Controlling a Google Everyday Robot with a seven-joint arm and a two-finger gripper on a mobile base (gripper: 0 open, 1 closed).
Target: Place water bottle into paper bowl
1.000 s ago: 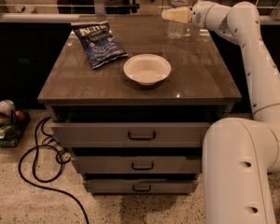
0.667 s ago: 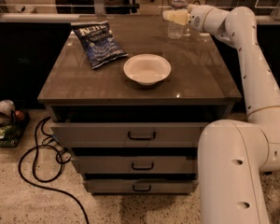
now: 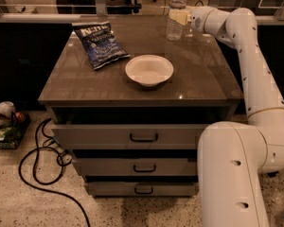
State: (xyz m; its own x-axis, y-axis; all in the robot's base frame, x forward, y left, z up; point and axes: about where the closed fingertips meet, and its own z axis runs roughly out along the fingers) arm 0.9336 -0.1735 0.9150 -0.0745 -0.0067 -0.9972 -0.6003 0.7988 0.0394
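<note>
The clear, white-capped water bottle stands upright at the table's 1 o'clock edge, the gripper at its mid-body. The off-white paper bowl sits upright at the bottle's 7 o'clock.

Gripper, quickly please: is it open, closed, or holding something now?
Gripper: at the upright water bottle; open or closed cannot be told.

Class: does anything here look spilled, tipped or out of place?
Nothing stands out. The water bottle stands upright near the far edge of the cabinet top with the gripper at it; the paper bowl sits level, empty.
</note>
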